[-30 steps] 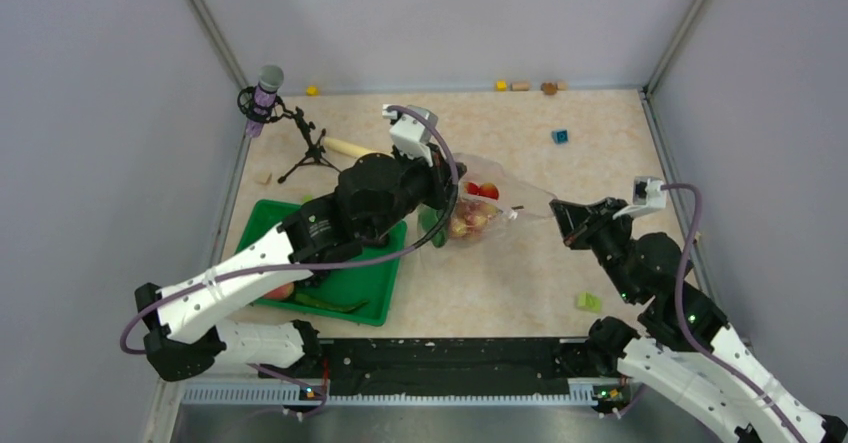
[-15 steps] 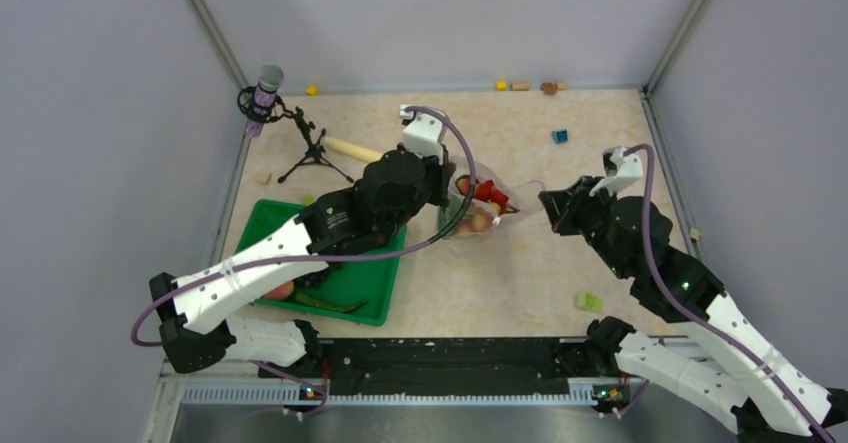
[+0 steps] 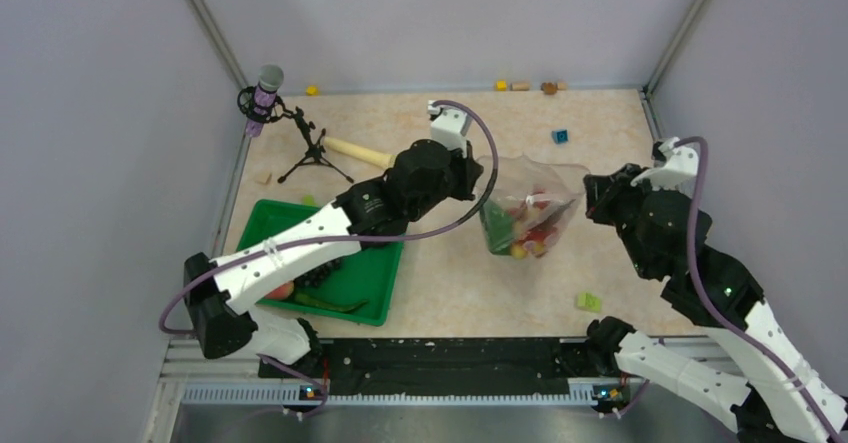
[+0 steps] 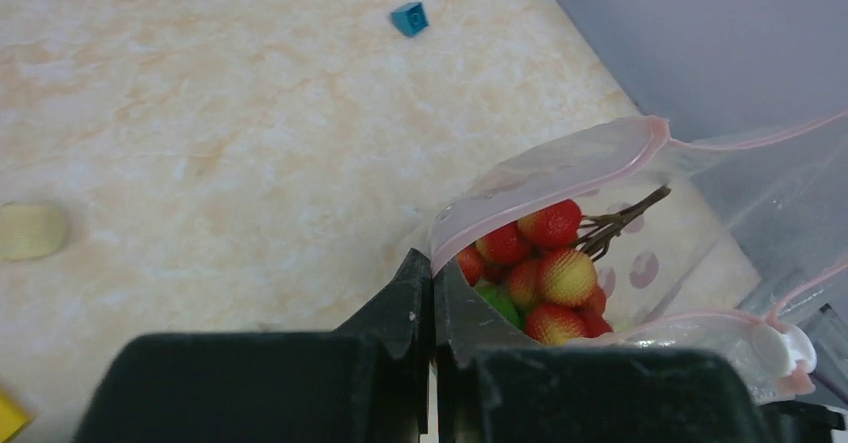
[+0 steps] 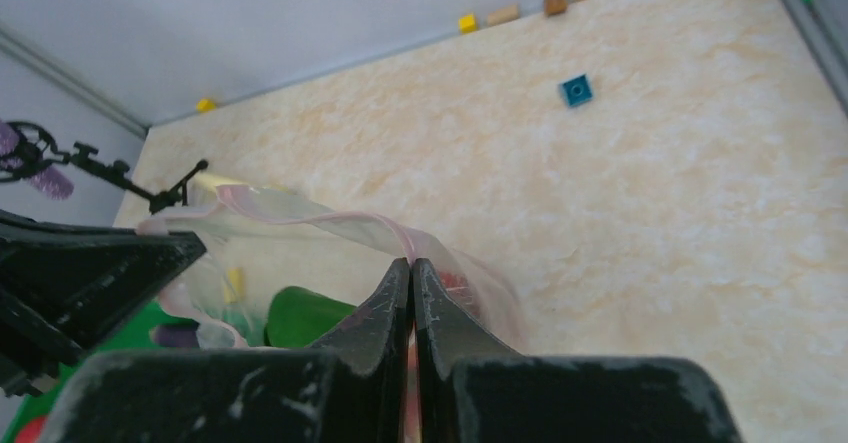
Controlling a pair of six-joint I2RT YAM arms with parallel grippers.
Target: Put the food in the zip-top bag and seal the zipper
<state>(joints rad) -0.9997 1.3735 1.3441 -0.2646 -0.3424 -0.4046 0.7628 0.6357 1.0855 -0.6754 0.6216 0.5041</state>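
The clear zip-top bag hangs upright above the table, stretched between my two grippers. My left gripper is shut on the left end of the bag's mouth. My right gripper is shut on the right end. The pink zipper gapes open between them. Red strawberries and a green piece lie at the bag's bottom. In the green tray lie a red-yellow peach and a long green piece.
A beige rolling pin and a microphone on a tripod stand at the back left. A blue block lies at the back right, a green block near the front right. Small blocks line the back wall.
Both grippers have moved slightly right with the bag, the left one down and the right one up. The bag still hangs between them, and the food has slid to its bottom.
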